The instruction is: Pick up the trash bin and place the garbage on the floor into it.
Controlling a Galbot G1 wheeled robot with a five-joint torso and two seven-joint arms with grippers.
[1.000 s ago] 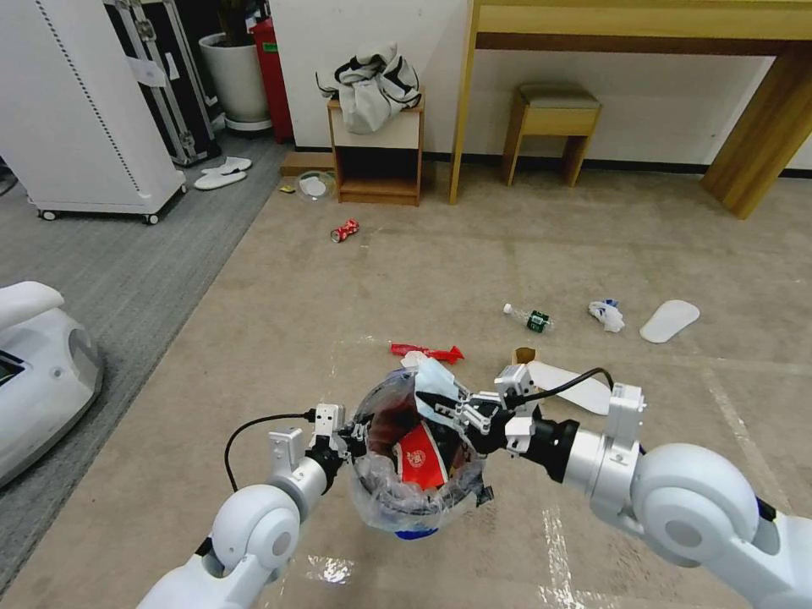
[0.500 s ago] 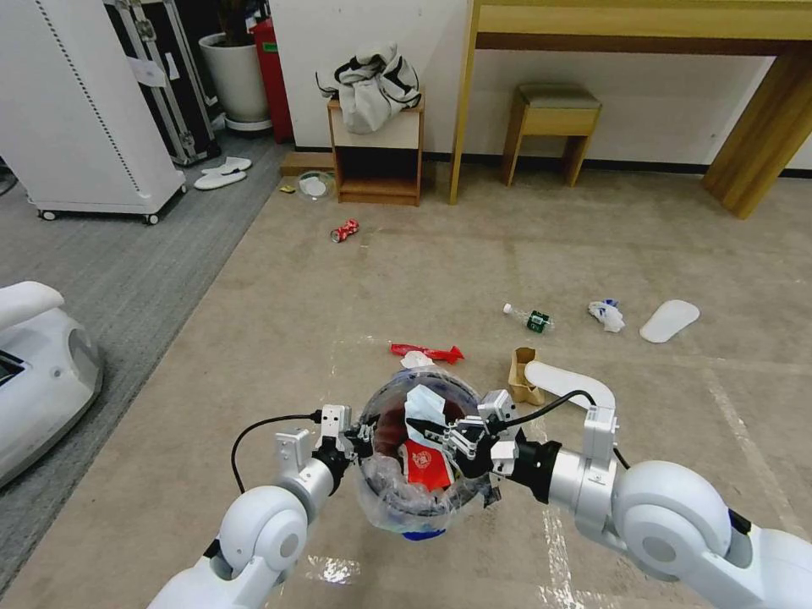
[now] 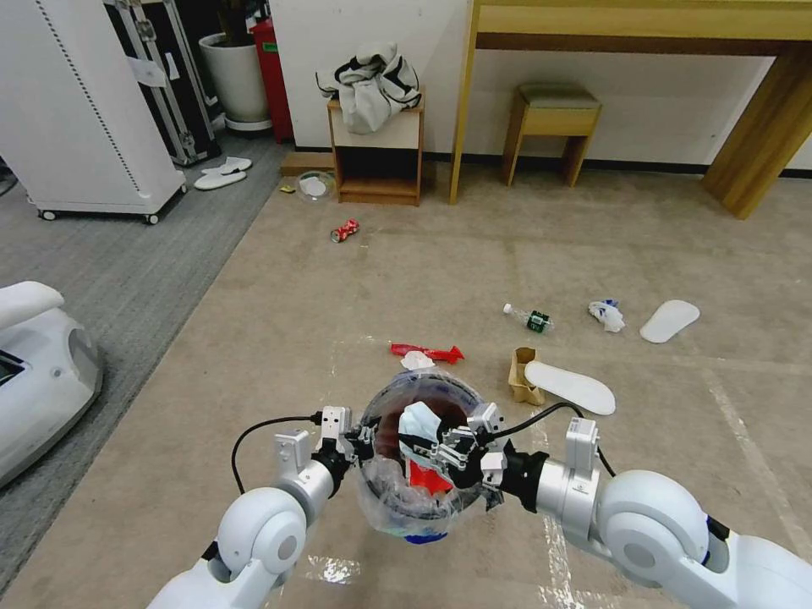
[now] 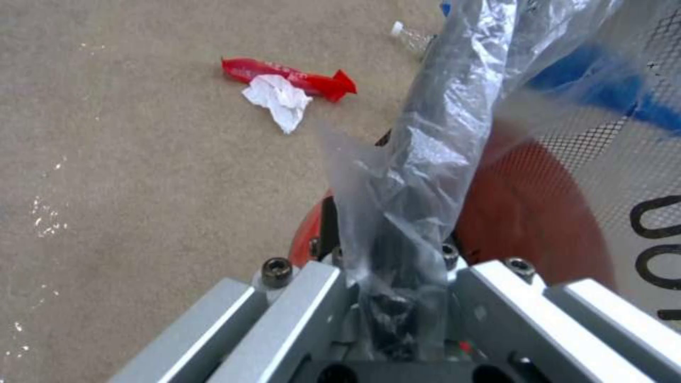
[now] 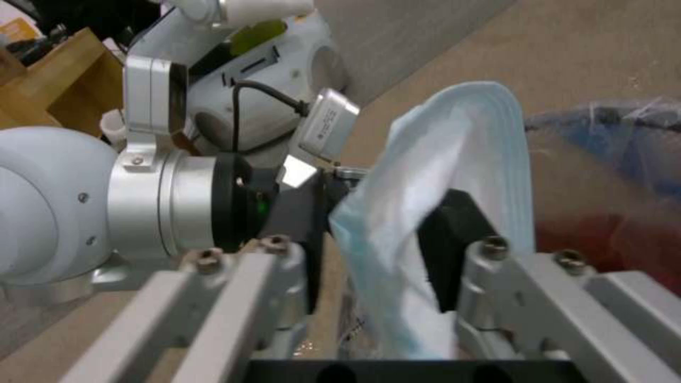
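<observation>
The trash bin (image 3: 420, 534), blue and red with a crinkled clear bag, hangs low over the beige floor (image 3: 279, 338). My left gripper (image 3: 362, 440) is shut on its rim and bag (image 4: 425, 159), beside the bin's red wall (image 4: 525, 223). My right gripper (image 3: 436, 444) sits inside the bin's mouth, opening on a pale blue face mask (image 5: 440, 159). A red carton lies in the bin (image 3: 427, 478). Garbage on the floor: red wrapper (image 3: 427, 350), white tissue (image 4: 278, 100), brown carton (image 3: 523, 378), two white slippers (image 3: 568, 386), bottle (image 3: 530, 318), crushed can (image 3: 344, 230).
A white machine (image 3: 38, 372) stands on the grey carpet at left. A small wooden cabinet (image 3: 378, 152) with a jacket, a stool (image 3: 550, 127) and a wooden desk leg (image 3: 761, 135) line the far wall. Another tissue (image 3: 606, 315) lies near the bottle.
My right gripper has drawn back toward me and sunk lower, bringing the face mask from above the bin's far rim down into its mouth. The left gripper and bin stayed put.
</observation>
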